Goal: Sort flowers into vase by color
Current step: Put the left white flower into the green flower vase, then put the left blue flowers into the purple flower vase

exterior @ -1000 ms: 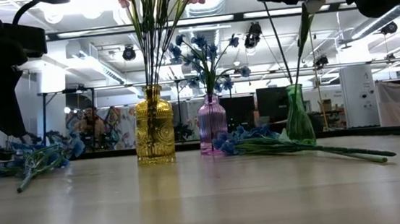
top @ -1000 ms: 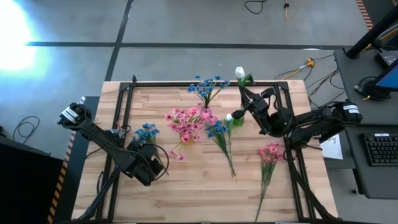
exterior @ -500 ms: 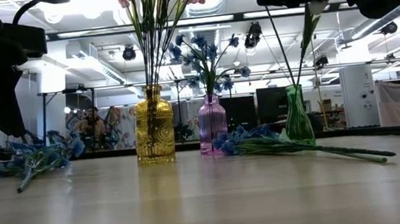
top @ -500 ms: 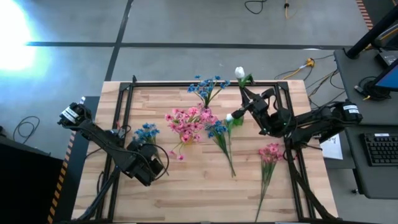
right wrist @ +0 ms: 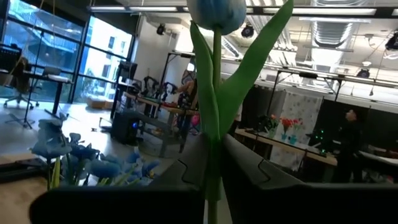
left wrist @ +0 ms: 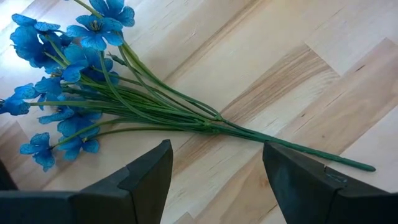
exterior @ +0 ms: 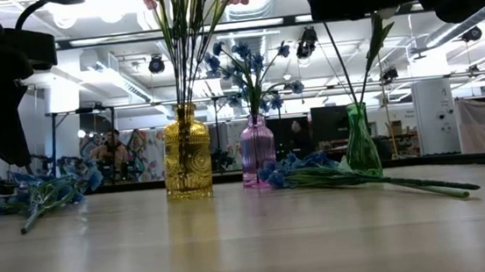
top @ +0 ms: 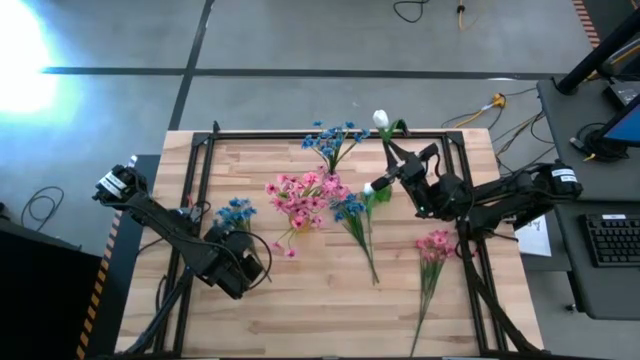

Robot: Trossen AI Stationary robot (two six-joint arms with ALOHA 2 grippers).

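— High view: where do the flowers sit?
— One white tulip [top: 380, 119] stands in the green vase [exterior: 362, 140] at the table's [top: 300, 300] far edge, upper centre of frame. This tulip [right wrist: 216, 14] has its stem pinched in the right pincer [top: 390, 181], right of centre.
— The rest?
— Pink sprays [top: 303, 195] fill the yellow vase [exterior: 186, 155], blue blossoms [top: 333, 137] the purple vase [exterior: 257, 150]. Loose blue flowers [top: 236, 212] lie at left, under the left pincer [left wrist: 214, 177], which gapes wide and holds nothing.
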